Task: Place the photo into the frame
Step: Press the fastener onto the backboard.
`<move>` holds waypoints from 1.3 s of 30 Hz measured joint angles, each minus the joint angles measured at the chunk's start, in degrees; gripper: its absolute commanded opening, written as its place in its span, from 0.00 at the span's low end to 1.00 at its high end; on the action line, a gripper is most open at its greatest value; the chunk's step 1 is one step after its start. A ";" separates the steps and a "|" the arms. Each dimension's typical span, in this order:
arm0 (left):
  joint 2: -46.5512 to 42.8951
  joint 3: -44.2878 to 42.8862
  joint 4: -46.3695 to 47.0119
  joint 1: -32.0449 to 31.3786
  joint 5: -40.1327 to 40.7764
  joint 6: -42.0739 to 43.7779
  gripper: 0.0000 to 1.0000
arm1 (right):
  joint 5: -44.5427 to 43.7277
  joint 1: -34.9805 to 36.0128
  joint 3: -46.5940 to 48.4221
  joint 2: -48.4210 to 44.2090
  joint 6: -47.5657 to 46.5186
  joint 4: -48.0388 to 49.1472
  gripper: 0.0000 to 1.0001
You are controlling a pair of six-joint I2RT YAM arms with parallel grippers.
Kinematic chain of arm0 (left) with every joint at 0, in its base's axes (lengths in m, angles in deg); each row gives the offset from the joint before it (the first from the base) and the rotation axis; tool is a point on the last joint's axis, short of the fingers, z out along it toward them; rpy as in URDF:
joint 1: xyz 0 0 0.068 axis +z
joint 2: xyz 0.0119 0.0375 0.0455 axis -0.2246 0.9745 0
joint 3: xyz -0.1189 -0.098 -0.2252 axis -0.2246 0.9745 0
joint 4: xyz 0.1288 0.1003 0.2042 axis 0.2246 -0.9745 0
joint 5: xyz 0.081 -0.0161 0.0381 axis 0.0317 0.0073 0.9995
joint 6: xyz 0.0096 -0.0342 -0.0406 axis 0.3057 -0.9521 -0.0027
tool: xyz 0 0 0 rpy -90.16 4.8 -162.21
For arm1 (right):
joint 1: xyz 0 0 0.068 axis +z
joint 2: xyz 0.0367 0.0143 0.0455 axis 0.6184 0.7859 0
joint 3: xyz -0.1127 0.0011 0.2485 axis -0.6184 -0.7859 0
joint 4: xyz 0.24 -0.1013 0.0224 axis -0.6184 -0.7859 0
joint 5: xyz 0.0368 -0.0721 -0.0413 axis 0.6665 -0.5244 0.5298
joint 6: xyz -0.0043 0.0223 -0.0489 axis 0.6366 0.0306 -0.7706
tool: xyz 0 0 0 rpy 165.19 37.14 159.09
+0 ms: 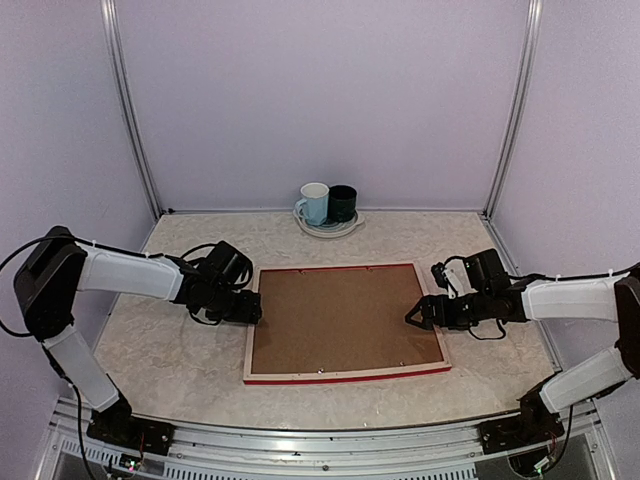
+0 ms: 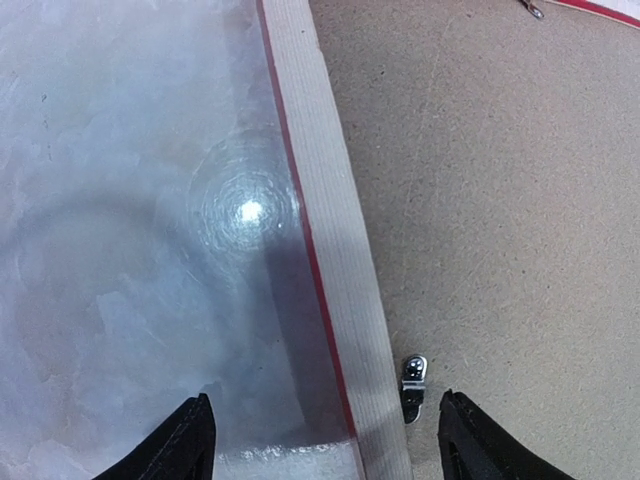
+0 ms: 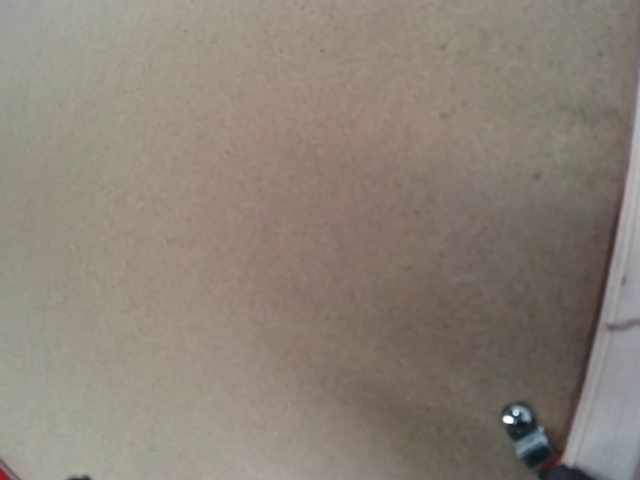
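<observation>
The frame [image 1: 252,345] lies face down in the middle of the table, its pale wood back up and red edges showing. A brown backing board [image 1: 345,320] fills it. The photo is hidden. My left gripper [image 1: 256,310] is open at the frame's left side. In the left wrist view its fingertips [image 2: 190,440] straddle the pale rail [image 2: 335,230], one over the table and one over the board [image 2: 500,200], beside a small metal clip [image 2: 413,378]. My right gripper [image 1: 414,316] is open over the board's right edge, near another clip [image 3: 522,427] and the right rail [image 3: 620,380].
A plate [image 1: 327,229] holding a pale blue mug [image 1: 314,203] and a dark mug [image 1: 343,202] stands at the back centre against the wall. Metal posts rise at both back corners. Marbled tabletop [image 2: 120,200] surrounds the frame.
</observation>
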 measured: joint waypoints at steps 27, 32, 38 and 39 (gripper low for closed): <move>2.36 -0.33 2.99 -0.59 -1.46 -0.15 0.25 | 0.22 0.00 -0.22 0.11 0.02 0.74 0.99; 2.14 -0.28 2.89 -0.59 -1.44 -0.68 0.19 | 0.24 0.00 -0.22 0.13 0.07 0.74 0.99; 1.70 0.00 2.73 -0.79 -1.46 -1.22 0.12 | 0.37 0.00 -0.13 1.05 0.02 1.92 0.98; 1.70 0.02 2.67 -0.85 -1.44 -1.29 0.12 | 0.42 0.00 -0.09 1.20 0.04 2.21 0.97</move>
